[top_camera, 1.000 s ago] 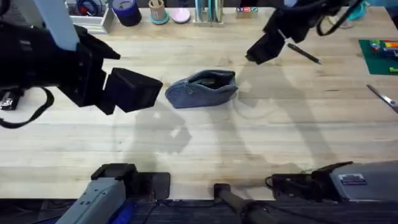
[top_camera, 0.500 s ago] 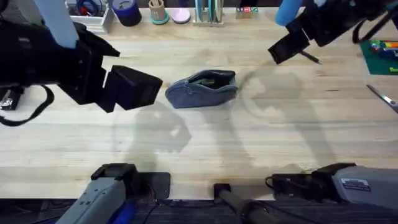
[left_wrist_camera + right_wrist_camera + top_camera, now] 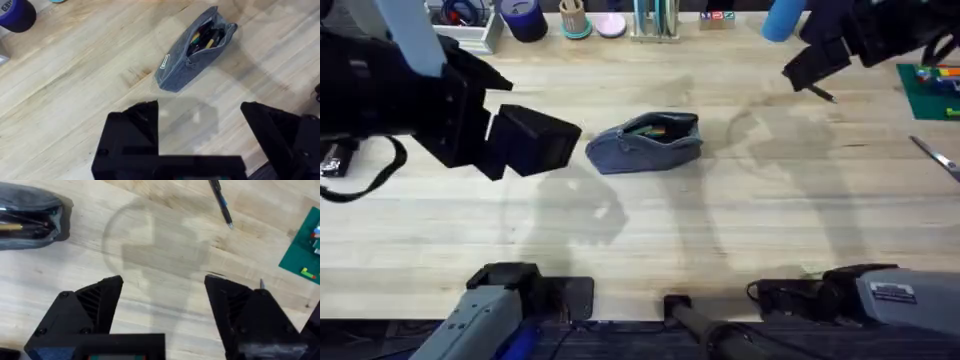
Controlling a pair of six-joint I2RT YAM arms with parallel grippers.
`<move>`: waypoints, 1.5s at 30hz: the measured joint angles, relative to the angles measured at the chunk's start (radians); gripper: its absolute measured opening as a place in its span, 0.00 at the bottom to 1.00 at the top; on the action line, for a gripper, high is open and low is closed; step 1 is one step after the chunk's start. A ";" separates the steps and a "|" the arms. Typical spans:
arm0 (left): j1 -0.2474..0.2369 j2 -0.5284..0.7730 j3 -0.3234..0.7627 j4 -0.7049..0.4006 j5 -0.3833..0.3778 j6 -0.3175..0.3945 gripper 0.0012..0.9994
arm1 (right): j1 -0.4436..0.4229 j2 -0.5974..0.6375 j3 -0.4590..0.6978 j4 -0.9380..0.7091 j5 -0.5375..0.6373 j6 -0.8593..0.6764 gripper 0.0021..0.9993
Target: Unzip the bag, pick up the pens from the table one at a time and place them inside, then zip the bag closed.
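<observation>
The bag (image 3: 646,143) is a soft blue-grey fabric pouch, oblong with rounded ends, lying near the middle of the desk (image 3: 650,230). Its zipper is drawn open along the top, and through the gap the left wrist view shows several pens inside, with bits of yellow, red and green among dark barrels. A small pale label sits on its side near one end.

One slim black pen (image 3: 220,202) lies loose on the desk at the far right, well apart from the bag, its tip just showing beside the right pincer (image 3: 810,68) in the overhead view.

The desk is made of long pale wooden planks with a visible grain. Along its far edge stand a dark blue cup (image 3: 523,17) and holders with stationery; a green mat (image 3: 930,88) and silver scissors (image 3: 934,156) lie at the right edge.

The left pincer (image 3: 200,135) hangs left of the bag, spread wide and empty. The right pincer is also spread, grasping nothing.
</observation>
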 joint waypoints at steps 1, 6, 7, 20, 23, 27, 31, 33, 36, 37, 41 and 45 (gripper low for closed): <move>0.000 0.000 0.000 0.000 0.000 0.000 1.00 | -0.007 0.000 0.000 -0.001 0.000 0.000 1.00; 0.000 0.000 0.000 0.000 0.000 0.000 1.00 | -0.058 0.000 0.000 -0.001 0.000 -0.003 1.00; 0.000 0.000 0.000 0.000 0.000 0.000 1.00 | -0.097 0.000 0.000 0.002 0.000 -0.013 1.00; 0.000 0.000 0.000 0.000 0.000 0.000 1.00 | -0.236 0.000 0.000 0.107 -0.018 -0.107 1.00; 0.000 0.000 0.000 0.000 0.000 0.000 1.00 | -0.252 0.003 0.000 0.126 -0.039 -0.138 1.00; 0.000 0.000 0.000 0.000 0.000 0.000 1.00 | -0.270 0.025 0.000 0.144 -0.051 -0.180 1.00; 0.000 0.000 0.000 0.000 0.000 0.000 1.00 | -0.283 0.068 0.008 0.155 -0.058 -0.217 1.00; 0.000 0.000 0.000 0.000 0.000 0.000 1.00 | -0.286 0.097 0.020 0.166 -0.058 -0.232 1.00; 0.000 0.000 0.000 0.000 0.000 0.000 1.00 | -0.287 0.144 0.050 0.176 -0.058 -0.251 1.00; 0.000 0.000 0.000 0.000 0.000 0.000 1.00 | -0.287 0.160 0.062 0.176 -0.058 -0.257 1.00; 0.000 0.000 0.000 0.000 0.000 0.000 1.00 | -0.287 0.237 0.124 0.179 -0.058 -0.279 1.00; 0.000 0.000 0.000 0.000 0.000 0.000 1.00 | -0.290 0.310 0.176 0.188 -0.073 -0.299 1.00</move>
